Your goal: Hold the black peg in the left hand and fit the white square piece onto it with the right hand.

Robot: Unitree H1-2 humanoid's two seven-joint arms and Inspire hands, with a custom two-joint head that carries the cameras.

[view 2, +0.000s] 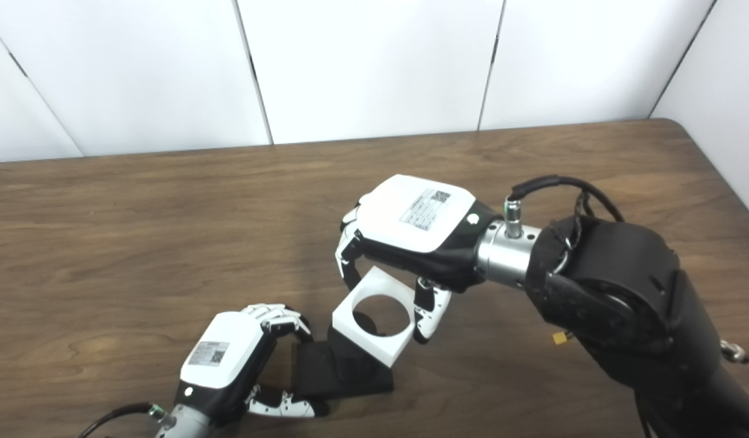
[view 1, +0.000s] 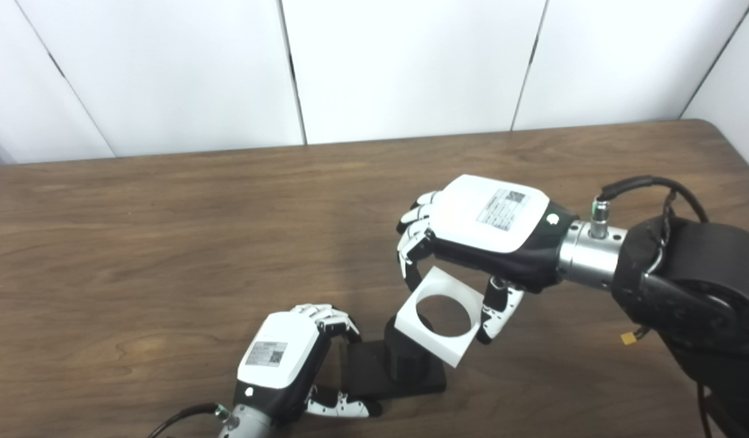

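Gripping the tilted white square piece (view 1: 440,317) just above the black peg (view 1: 405,356), right hand (view 1: 478,234) could jam it crooked; left hand (view 1: 289,359) clamps the peg's base.

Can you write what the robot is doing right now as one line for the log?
left robot hand: steadying black peg base | right robot hand: holding white square piece tilted over peg | fit: not yet seated | surface: wooden table

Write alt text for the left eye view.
The right hand holds a white square piece with a round hole, tilted over the black peg. The left hand grips the peg's flat base on a brown wooden table.
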